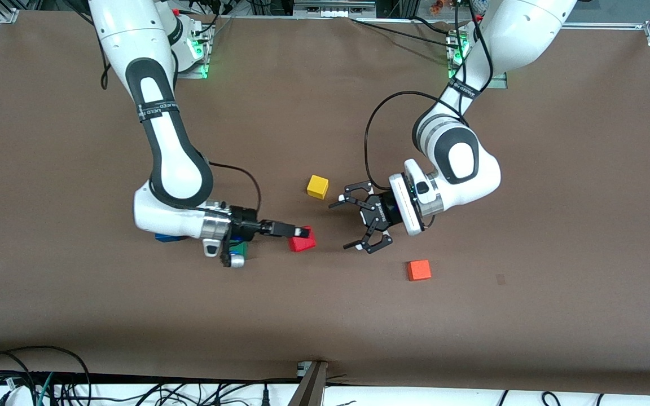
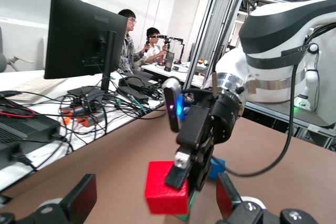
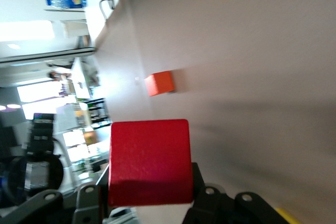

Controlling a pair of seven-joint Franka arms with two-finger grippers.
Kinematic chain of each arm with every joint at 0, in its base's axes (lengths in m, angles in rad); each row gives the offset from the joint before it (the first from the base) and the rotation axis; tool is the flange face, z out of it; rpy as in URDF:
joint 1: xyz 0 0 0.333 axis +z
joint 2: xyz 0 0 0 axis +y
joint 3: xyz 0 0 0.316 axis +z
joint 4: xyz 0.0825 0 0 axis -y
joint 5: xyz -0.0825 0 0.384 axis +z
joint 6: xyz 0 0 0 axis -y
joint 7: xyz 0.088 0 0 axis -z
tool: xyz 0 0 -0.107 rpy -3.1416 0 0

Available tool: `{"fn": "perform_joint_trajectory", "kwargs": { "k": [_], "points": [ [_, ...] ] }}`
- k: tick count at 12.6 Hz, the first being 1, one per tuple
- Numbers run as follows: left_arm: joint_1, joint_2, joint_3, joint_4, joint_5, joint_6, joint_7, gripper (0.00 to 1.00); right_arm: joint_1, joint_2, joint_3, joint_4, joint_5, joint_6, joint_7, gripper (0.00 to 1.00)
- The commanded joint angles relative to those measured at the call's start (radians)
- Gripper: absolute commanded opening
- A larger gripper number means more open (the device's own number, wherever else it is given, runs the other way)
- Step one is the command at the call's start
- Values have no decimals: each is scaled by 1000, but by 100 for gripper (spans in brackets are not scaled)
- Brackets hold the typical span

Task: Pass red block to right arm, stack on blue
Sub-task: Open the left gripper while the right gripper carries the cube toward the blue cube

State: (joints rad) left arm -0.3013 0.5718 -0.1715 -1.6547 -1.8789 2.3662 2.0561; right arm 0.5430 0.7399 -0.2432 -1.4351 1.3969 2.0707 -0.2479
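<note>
**Red block held in the right gripper, left claw spread just beside it**

The red block (image 1: 302, 241) hangs above the table, pinched between the 2 slim black fingers of the right gripper (image 1: 301, 232). In the left wrist view the same cube (image 2: 166, 194) sits at the end of those fingers (image 2: 181, 169), tilted slightly, with no other contact on it. The right wrist view shows it (image 3: 149, 162) filling the space between the finger pads.

The left gripper (image 1: 354, 223) is level with the block on the side toward the left arm's end of the table, apart from it, with its spidery black claw spread wide and holding nothing.

The blue cube (image 1: 168, 237) lies on the table under the right arm's wrist, mostly hidden by it, with a green cube (image 1: 238, 246) just beside it, also partly covered.

A yellow cube (image 1: 317, 186) rests on the table farther from the front camera than the block. An orange cube (image 1: 418, 270) lies nearer to that camera, toward the left arm's end, well apart from the rest.
</note>
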Motion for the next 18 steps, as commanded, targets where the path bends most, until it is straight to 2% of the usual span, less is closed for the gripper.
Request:
{"fn": "perform_joint_trajectory", "kwargs": {
  "k": [1, 5, 7, 9, 11, 13, 15, 18],
  "points": [
    [45, -43, -5, -23, 116, -1, -72, 100, 3, -43, -60, -2, -207, -7, -1, 0],
    [83, -62, -3, -40, 282, -18, -177, 100, 5, -99, -140, -21, -667, -17, -13, 0],
    [137, -61, -3, -42, 384, -105, -224, 100, 6, -137, -186, -77, -826, -37, -40, 0],
    [191, -64, -2, -36, 543, -203, -318, 100, 14, -197, -225, -170, -924, -18, -44, 0],
    [244, -81, -2, -24, 735, -286, -440, 100, 18, -291, -245, -333, -1013, 107, -45, 0],
    [289, -98, 1, -22, 844, -379, -534, 100, 21, -370, -248, -486, -1084, 240, -45, 0],
    [335, -124, 1, -22, 973, -471, -641, 100, 21, -399, -271, -603, -1115, 400, -51, 0],
    [381, -173, 6, 10, 1226, -570, -833, 100, 35, -396, -266, -686, -1113, 552, -36, 0]
  ]
}}
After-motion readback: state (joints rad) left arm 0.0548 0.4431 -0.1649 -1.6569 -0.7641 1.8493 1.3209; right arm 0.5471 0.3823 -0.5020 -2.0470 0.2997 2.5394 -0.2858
